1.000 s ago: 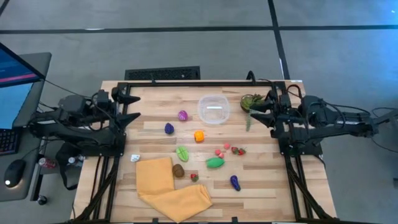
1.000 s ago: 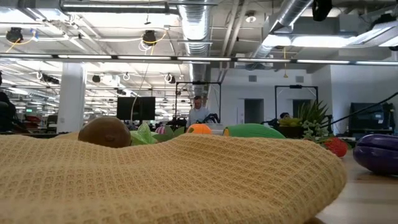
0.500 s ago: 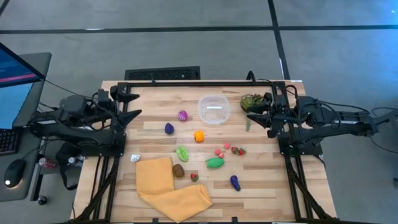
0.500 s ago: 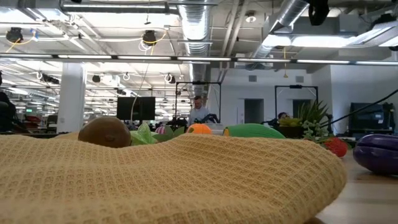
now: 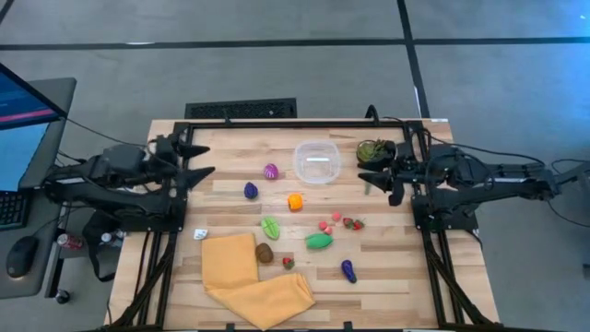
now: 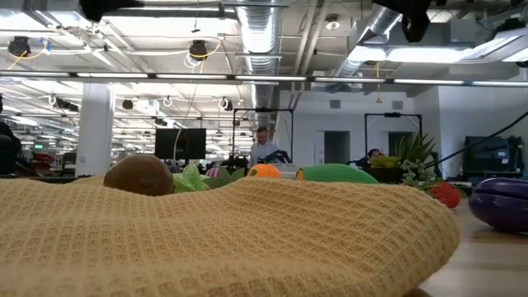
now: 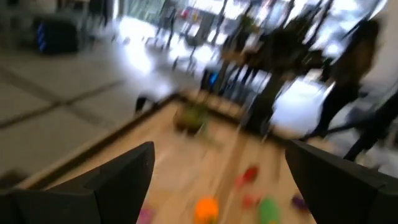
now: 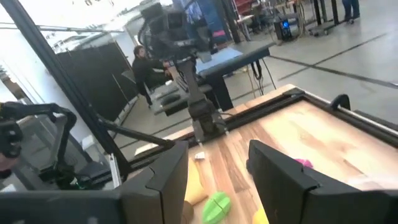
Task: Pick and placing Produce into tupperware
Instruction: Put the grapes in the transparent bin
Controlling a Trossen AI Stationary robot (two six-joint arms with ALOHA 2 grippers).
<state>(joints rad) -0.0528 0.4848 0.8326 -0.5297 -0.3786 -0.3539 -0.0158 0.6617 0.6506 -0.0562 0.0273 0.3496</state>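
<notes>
From above, you see a wooden table (image 5: 230, 184) with nothing packed yet: the round clear tupperware (image 5: 316, 161) sits near the far edge in the middle and looks empty, so by my reading the whole job is ahead of you. All the produce lies loose on the wood: a magenta piece (image 5: 271, 171) and a purple piece (image 5: 251, 190) to the tub's left, an orange piece (image 5: 295, 201) just in front of it, a green leafy piece (image 5: 270, 227), a larger green piece (image 5: 319, 241), small red pieces (image 5: 353, 222), a brown piece (image 5: 265, 253) touching a folded yellow cloth (image 5: 253, 279), and a second purple piece (image 5: 348, 270) nearest the front edge. Your left gripper (image 5: 195, 160) hovers at the table's left side with its fingers spread apart and holds nothing. Your right gripper (image 5: 377, 175) hovers at the right side, beside a small potted plant (image 5: 372, 148), fingers also apart and empty. Neither gripper is touching any piece, so every item remains to be picked up and dropped in the tub
</notes>
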